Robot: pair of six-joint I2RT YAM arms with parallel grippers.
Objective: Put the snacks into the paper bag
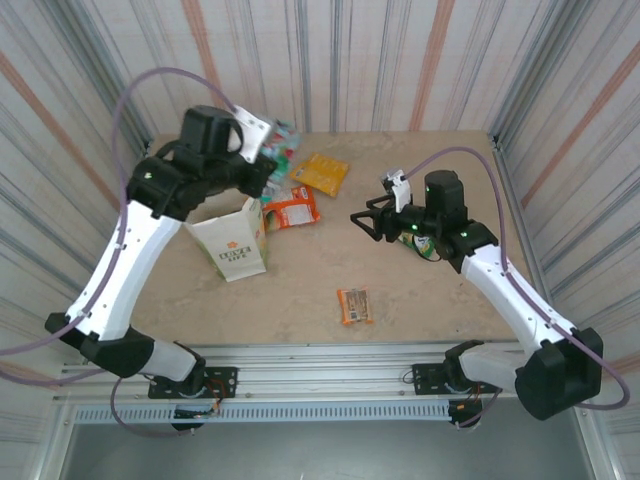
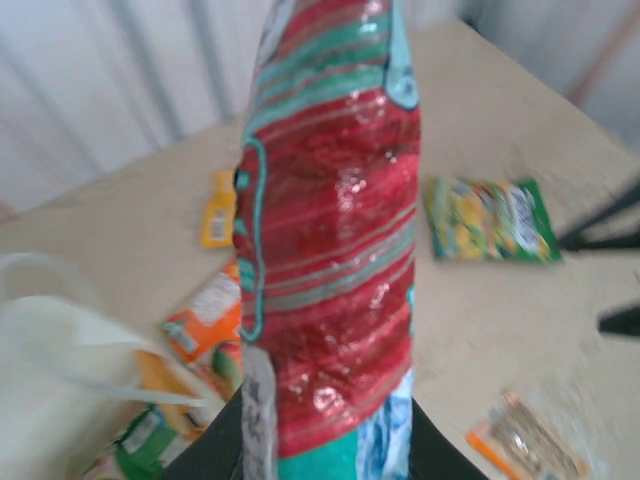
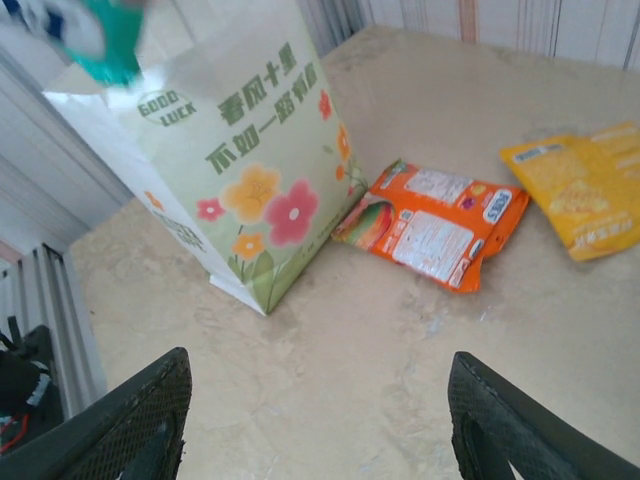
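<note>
Pinching the teal-red packet (image 2: 330, 230) upright in the left claw (image 2: 320, 445) above the paper bag (image 3: 230, 150), seemingly lining up a drop through its open top, right claw (image 3: 320, 410) gaping empty beside the bag, out of the way.

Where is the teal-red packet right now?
The teal-red packet is clamped in the left gripper, upright in the left wrist view. In the right wrist view it hangs just above the paper bag, at its top edge.

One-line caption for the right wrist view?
Open right tool faces the upright paper bag, an orange packet beside its base, a yellow packet further right, a teal packet blurred above it.
</note>
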